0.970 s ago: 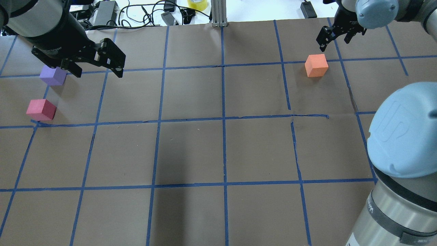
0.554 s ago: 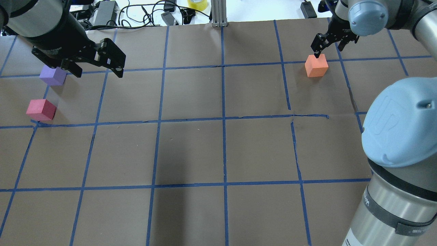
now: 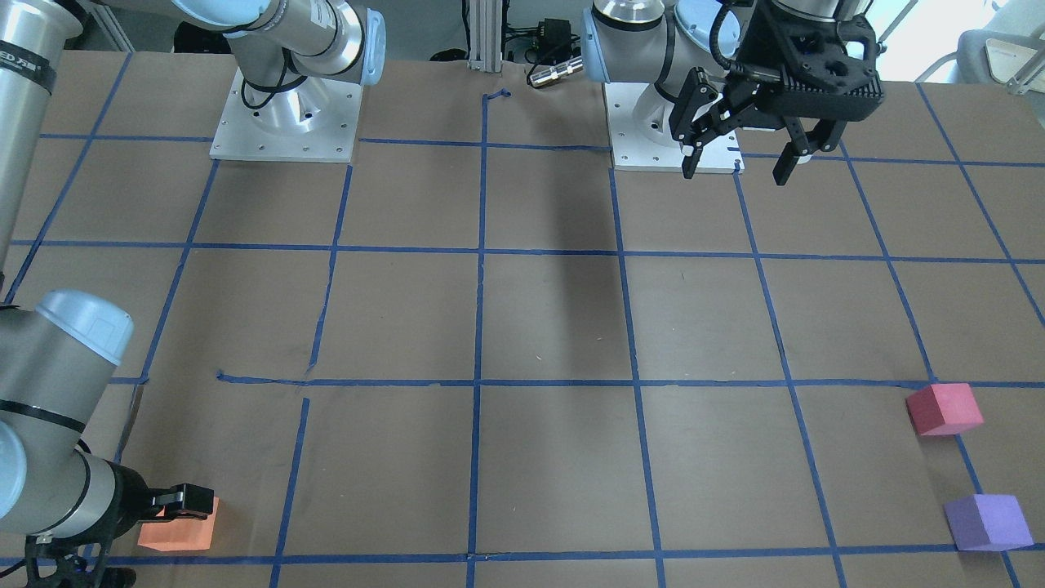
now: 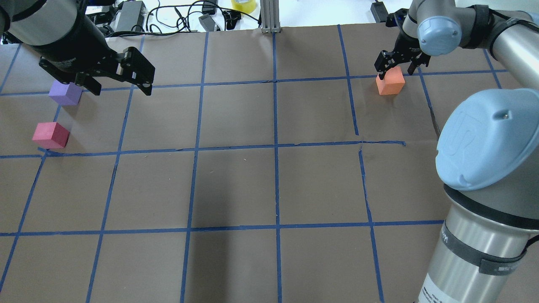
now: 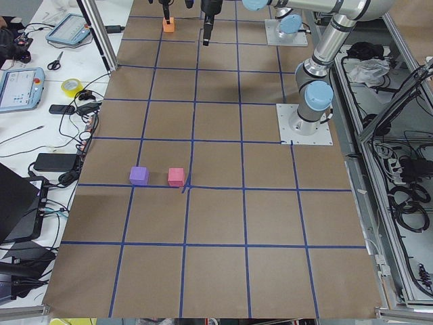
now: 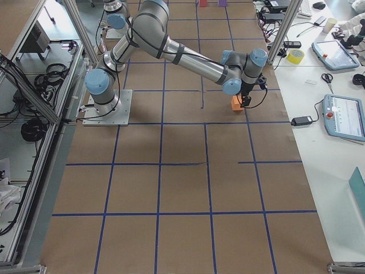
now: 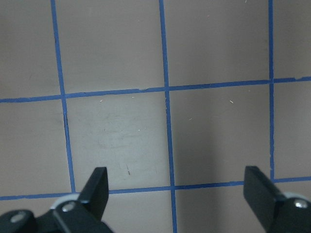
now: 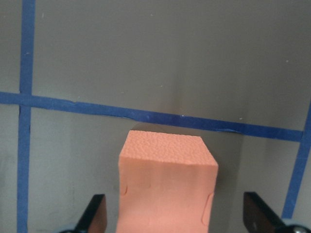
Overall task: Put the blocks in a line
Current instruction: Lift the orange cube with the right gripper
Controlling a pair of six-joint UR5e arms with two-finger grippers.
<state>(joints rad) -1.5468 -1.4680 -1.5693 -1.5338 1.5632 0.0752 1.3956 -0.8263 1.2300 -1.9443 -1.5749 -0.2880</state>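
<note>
The orange block (image 4: pixel 390 83) sits at the far right of the table. My right gripper (image 4: pixel 395 70) is open and lowered over it, one finger on each side. In the right wrist view the orange block (image 8: pixel 167 179) stands between the fingers (image 8: pixel 95 213), with a gap on each side. The purple block (image 4: pixel 65 93) and the crimson-pink block (image 4: pixel 50 134) rest at the far left, apart from each other. My left gripper (image 4: pixel 120 86) is open and empty, raised above the table just right of the purple block. It sees only paper and tape in its wrist view.
Brown paper with a blue tape grid covers the table (image 4: pixel 236 185). Cables, a power brick and a yellow tape roll (image 4: pixel 243 5) lie past the far edge by an aluminium post (image 4: pixel 269 17). My right arm's elbow (image 4: pixel 488 143) hangs over the near right.
My right gripper has moved left and down from beyond the orange block until its fingers straddle it. The left arm and all three blocks have not moved.
</note>
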